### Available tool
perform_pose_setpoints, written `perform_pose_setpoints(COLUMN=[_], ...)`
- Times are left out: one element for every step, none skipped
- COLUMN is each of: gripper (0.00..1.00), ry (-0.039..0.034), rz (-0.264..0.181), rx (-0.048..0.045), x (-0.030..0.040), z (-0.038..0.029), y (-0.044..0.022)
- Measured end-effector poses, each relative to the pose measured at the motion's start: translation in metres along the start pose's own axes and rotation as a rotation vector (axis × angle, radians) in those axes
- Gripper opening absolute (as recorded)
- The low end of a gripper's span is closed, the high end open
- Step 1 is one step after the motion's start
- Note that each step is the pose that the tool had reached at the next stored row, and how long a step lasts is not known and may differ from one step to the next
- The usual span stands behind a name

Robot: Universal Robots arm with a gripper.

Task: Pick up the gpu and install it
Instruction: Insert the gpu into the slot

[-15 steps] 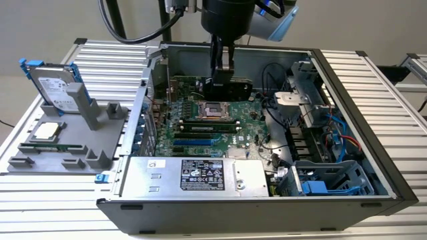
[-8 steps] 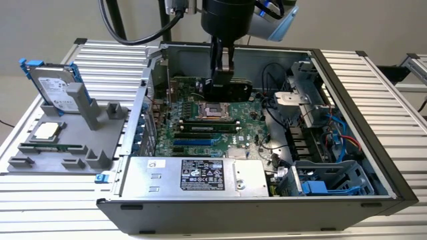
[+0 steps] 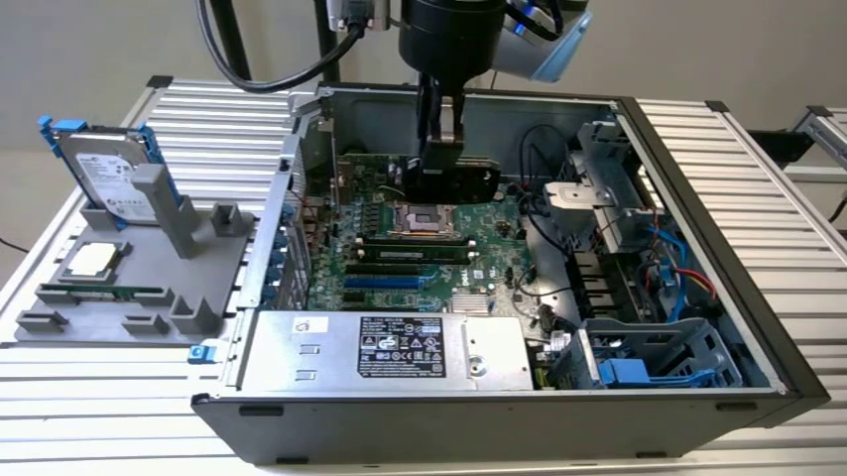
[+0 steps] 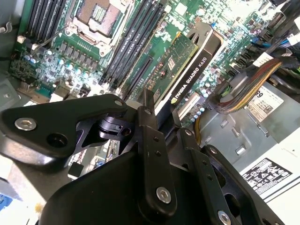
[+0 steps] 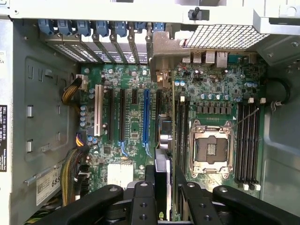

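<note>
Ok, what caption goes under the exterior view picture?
Gripper holds the gpu over the motherboard inside the open computer case.

The fingers (image 4: 150, 136) were finished in smooth matt black; metal or plastic could not be told. Between them, the gpu (image 4: 187, 65) was seen with a black plastic cooler of slight sheen and a green lacquered board. Beneath the fingers, the motherboard (image 5: 136, 117) was coated in glossy green. Around them, the case (image 3: 530, 436) was formed of dull grey sheet metal, and beyond it the table (image 3: 755, 188) of ribbed satin aluminium.
</note>
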State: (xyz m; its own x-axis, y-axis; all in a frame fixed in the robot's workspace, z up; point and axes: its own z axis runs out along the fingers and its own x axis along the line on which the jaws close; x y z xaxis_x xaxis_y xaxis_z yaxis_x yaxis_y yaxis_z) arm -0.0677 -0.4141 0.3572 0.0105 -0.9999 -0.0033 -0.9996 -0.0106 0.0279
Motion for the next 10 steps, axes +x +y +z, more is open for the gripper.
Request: perform_pose_setpoints(gripper=[0.0,0.0,0.0,0.0,0.0,0.0,0.0,0.0,0.0,0.0], ry=[0.0,0.0002,0.0005,0.001,0.0016,0.0024,0.0031,0.004,0.0049,0.0064], rz=[0.0,0.0,0.0,0.0,0.0,0.0,0.0,0.0,0.0,0.0], rx=[0.0,0.0001,0.0,0.0,0.0,0.0,0.0,0.0,0.0,0.0], x=[0.0,0.0,0.0,0.0,0.0,0.0,0.0,0.0,0.0,0.0], z=[0.0003,0.0005,0.0007,0.001,0.0012,0.0015,0.0019,0.0022,0.0025,0.0028], y=[0.0,0.0,0.0,-0.0001,0.0,0.0,-0.0001,-0.0001,-0.0001,-0.0001])
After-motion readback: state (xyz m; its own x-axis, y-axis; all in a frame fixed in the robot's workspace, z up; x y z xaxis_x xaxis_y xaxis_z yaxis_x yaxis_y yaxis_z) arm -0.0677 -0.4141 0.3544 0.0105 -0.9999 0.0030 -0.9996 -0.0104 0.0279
